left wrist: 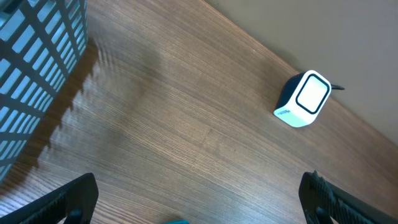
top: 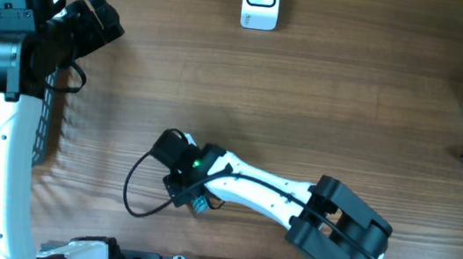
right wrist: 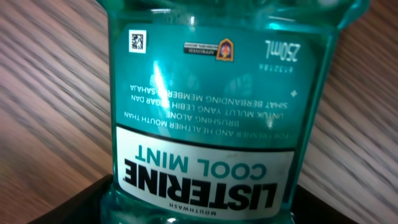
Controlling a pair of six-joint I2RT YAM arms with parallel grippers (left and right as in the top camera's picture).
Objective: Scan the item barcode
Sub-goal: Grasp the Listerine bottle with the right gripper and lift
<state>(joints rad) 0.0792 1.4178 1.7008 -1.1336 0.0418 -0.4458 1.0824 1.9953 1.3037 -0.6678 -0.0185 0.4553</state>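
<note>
- Though it lies flat on the brown wood-grain table [right wrist: 50, 93], near the front edge and left of centre, the teal see-through plastic mouthwash bottle [right wrist: 205, 93] turns its printed label up to the right wrist camera.
- The right gripper [right wrist: 199, 190] straddles the bottle's body, one dark finger at each side. I cannot tell whether the pads press the plastic or stand just off it.
- The left gripper [left wrist: 199, 186] hangs beside the grey mesh basket [left wrist: 31, 93] with jaws spread wide and nothing between them. Its camera looks toward the white box-shaped barcode scanner [left wrist: 303, 99] at the table's far edge.
- Handling, as a judgement: if full, the bottle will be fairly heavy for its size, and its glossy walls look slippery. It seems stiff with a little give — not fragile.
- The best hold is probably across the broad body near its middle, square to the sides, keeping the fingers off any code.
- Both ends of the bottle are cut off by the frame, so cap and base go unseen.
- No striped barcode shows — only a small square code [right wrist: 137, 40] at a label corner — and the fine print is blurred.
</note>
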